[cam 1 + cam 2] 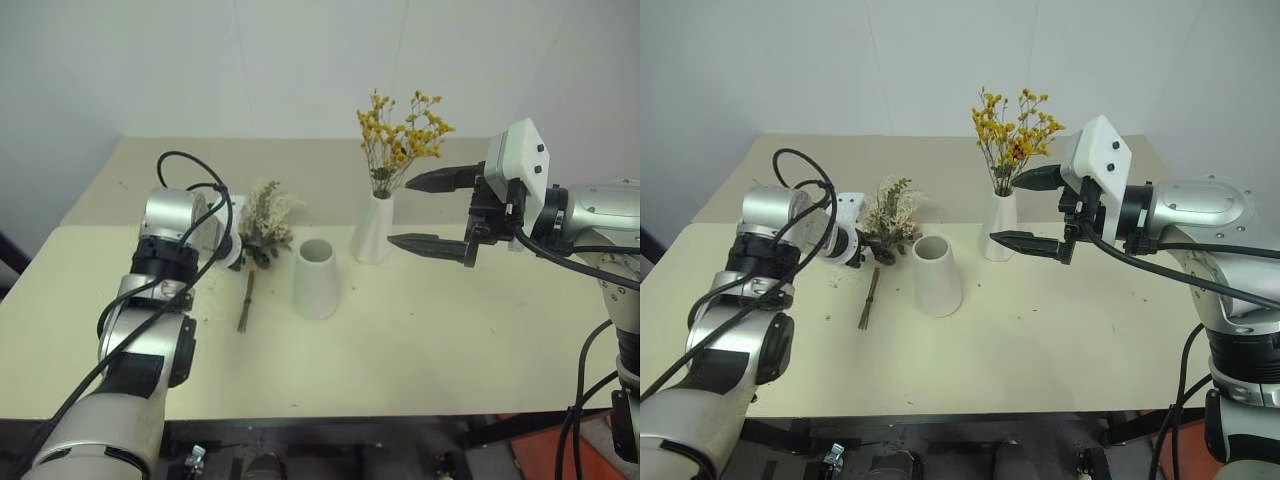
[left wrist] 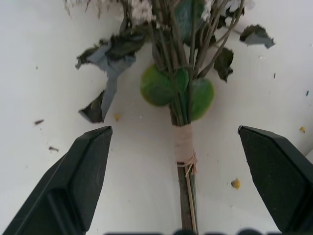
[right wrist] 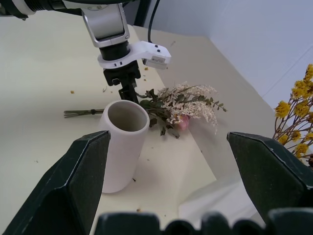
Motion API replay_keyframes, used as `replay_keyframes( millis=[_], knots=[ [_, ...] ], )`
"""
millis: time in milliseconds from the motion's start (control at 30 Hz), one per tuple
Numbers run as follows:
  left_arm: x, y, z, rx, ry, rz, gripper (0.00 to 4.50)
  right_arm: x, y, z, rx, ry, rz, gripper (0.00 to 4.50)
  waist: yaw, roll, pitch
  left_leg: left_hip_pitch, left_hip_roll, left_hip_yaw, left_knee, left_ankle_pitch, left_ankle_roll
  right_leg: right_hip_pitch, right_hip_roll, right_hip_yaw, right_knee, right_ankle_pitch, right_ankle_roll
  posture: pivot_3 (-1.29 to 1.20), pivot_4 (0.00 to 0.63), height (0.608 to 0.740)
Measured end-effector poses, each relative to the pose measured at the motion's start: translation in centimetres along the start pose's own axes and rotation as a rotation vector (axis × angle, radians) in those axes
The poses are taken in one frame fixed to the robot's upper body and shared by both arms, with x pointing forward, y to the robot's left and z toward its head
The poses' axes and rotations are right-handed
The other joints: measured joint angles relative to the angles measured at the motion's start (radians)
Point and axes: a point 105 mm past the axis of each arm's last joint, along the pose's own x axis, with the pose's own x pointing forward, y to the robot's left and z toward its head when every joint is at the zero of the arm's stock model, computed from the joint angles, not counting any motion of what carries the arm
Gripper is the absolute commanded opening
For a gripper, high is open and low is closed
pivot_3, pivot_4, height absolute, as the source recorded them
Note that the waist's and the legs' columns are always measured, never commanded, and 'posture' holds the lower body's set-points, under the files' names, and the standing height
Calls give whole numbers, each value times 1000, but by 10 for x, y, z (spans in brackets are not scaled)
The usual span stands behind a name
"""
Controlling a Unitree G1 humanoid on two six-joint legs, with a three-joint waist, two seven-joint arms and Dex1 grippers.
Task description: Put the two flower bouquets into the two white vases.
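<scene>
Yellow dried-flower bouquet (image 1: 403, 135) already standing in tall slim vase (image 1: 374, 230): half done. Rose bouquet (image 1: 264, 222) lying flat on table (image 1: 450, 330), beside empty wide vase (image 1: 316, 279). Left gripper (image 2: 178, 161) wide open, straddling tied stems, gripping nothing. Right gripper (image 1: 432, 212) wide open, empty, near tall vase. No readable writing or labels.

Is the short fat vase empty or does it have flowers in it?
Empty. The short wide vase stands upright with a bare open mouth; the rose bouquet lies on the table to the left of it.
</scene>
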Motion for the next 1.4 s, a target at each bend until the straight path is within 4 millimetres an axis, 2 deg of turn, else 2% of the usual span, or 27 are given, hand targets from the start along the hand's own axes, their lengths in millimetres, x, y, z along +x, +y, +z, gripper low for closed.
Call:
replay_keyframes(
  millis=[100,267,467,667,833,900,967,1033,1133,1200,1300,1400],
  knots=[
    [6,-5,-2,-2,20,-37,3669,0,0,0,1,1,-1,4500,0,0,0,0,0,0,0,0,0,0,0,0,0,0,0,0,150,740],
    [20,-6,-11,18,65,-48,2080,0,1,-2,-1,6,-6,4500,0,0,0,0,0,0,0,0,0,0,0,0,0,0,0,0,150,740],
    [26,-3,-4,59,45,0,162,0,2,-2,-5,9,-16,4500,2,0,0,0,0,0,0,0,0,0,0,0,0,-3,5,0,150,740],
    [26,-2,8,33,-38,12,150,-1,0,-4,-3,22,-32,4500,0,0,0,-1,0,0,0,0,0,-1,0,0,1,-3,5,0,150,740],
    [10,17,45,-114,-286,74,150,-3,-1,-4,-9,26,-42,4500,0,0,0,-1,0,0,0,0,0,-1,0,0,1,-2,3,0,150,740],
    [-12,24,69,-195,-460,31,150,-6,-3,-1,-12,22,-55,4500,0,0,0,-3,0,0,0,0,0,-3,0,0,0,2,-2,0,150,740],
    [-46,24,97,-214,-683,-51,150,-7,-3,-1,-11,21,-54,4500,1,0,0,-4,0,0,0,0,0,-3,-1,0,0,3,-2,0,150,740],
    [-85,18,113,-260,-865,-262,150,-6,-1,-1,-1,19,-41,4500,1,0,0,-4,0,0,0,0,0,-3,-1,0,0,3,-2,0,150,740],
    [-122,17,116,-325,-1030,-511,150,-7,2,-4,16,24,-32,4500,1,0,0,-3,0,0,1,0,0,-3,-1,0,1,3,-2,0,150,740],
    [-137,19,113,-328,-1107,-583,150,-9,3,-4,25,22,-21,4500,1,0,0,-2,0,0,1,0,-1,-3,0,0,2,3,-2,0,150,740],
    [-163,6,101,-208,-1200,-726,150,-13,5,0,21,9,-12,4500,0,0,0,-3,0,0,1,0,-1,-3,0,0,2,3,-2,0,150,740],
    [-177,-22,76,29,-1215,-896,150,-13,9,-3,27,17,4,4500,0,0,0,-2,0,0,1,0,-1,-2,0,0,1,3,-2,0,150,740]
  ],
)
